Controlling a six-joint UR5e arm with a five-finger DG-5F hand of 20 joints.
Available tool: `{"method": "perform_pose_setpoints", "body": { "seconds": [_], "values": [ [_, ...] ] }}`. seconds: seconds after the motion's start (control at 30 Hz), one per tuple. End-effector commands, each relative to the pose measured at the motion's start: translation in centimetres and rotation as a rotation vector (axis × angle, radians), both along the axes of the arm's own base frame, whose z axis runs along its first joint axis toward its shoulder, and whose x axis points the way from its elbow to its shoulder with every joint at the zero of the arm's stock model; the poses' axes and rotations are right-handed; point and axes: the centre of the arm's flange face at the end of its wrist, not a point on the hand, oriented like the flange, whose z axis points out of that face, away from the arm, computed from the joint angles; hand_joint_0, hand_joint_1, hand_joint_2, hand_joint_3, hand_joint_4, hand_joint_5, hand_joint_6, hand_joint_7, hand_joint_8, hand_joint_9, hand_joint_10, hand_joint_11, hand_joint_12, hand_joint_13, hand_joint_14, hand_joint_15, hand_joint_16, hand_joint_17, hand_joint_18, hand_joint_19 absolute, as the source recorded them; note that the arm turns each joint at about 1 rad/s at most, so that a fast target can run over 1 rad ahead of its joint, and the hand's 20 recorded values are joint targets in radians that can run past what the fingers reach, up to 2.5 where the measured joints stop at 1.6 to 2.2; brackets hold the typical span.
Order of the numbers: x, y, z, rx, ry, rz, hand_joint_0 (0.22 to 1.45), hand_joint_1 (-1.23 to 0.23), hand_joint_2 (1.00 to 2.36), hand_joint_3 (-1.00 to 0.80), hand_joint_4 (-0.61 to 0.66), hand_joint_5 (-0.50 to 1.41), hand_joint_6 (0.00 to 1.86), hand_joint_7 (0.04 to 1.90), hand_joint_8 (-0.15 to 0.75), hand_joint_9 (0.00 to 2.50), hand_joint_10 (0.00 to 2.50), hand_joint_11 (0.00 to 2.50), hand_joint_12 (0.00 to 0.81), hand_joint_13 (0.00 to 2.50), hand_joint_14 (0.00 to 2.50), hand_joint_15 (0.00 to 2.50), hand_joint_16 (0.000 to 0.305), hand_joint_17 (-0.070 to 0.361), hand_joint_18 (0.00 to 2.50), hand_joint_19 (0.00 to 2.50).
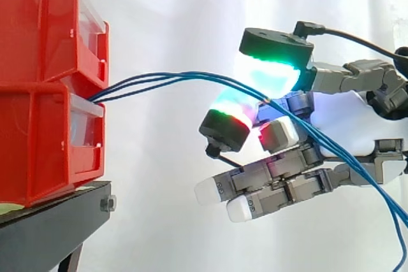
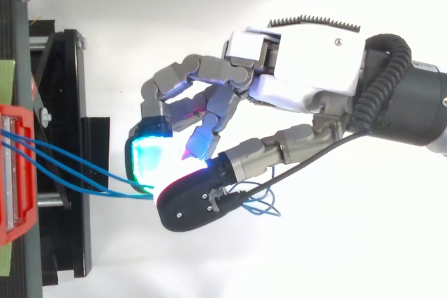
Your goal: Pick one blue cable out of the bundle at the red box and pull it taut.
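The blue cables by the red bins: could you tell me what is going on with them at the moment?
The robot hand pinches the blue cables between two glowing pads, out in front of the red bins on the black stand. It holds several. They run from the bins to the pinch in a gentle arc, not yet taut, then trail down past the palm.

Two red bins (image 1: pixel 44 30) stacked, frame left; one black stand (image 1: pixel 57 221); blue cables (image 1: pixel 153 79): three, perhaps; one hand (image 2: pixel 300 68).
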Motion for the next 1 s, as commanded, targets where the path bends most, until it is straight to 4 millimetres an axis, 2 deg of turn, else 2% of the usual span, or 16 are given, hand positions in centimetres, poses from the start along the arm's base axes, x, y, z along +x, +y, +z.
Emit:
{"method": "perform_pose_setpoints", "body": {
  "seconds": [0.0,0.47,0.6,0.8,0.97],
  "values": [
    [-0.02,0.0,-0.05,0.0,0.001,0.001,0.6,-0.52,1.01,-0.28,0.22,-0.03,0.8,1.15,0.35,1.32,0.01,0.64,0.359,0.64,0.01,0.21,0.054,0.122,0.56,0.23],
    [0.01,0.01,0.02,0.003,-0.001,0.0,0.57,-0.5,1.01,-0.38,0.15,-0.04,0.79,1.18,0.357,1.33,0.02,0.74,0.346,0.64,0.01,0.24,0.052,0.117,0.55,0.26],
    [0.0,0.01,0.01,0.003,0.001,0.0,0.54,-0.52,1.0,-0.49,0.16,-0.04,0.8,1.16,0.367,1.34,0.02,0.74,0.355,0.65,0.01,0.24,0.054,0.121,0.56,0.26],
    [-0.04,0.0,-0.06,0.0,0.003,0.001,0.49,-0.52,1.0,-0.5,0.15,-0.05,0.8,1.14,0.382,1.33,0.02,0.72,0.371,0.66,0.01,0.24,0.057,0.129,0.59,0.25],
    [-0.04,0.0,-0.06,0.0,0.003,0.001,0.45,-0.66,1.0,-0.5,0.15,-0.06,0.82,1.1,0.393,1.28,0.01,0.74,0.39,0.66,0.01,0.23,0.06,0.136,0.62,0.24]
  ]
}}
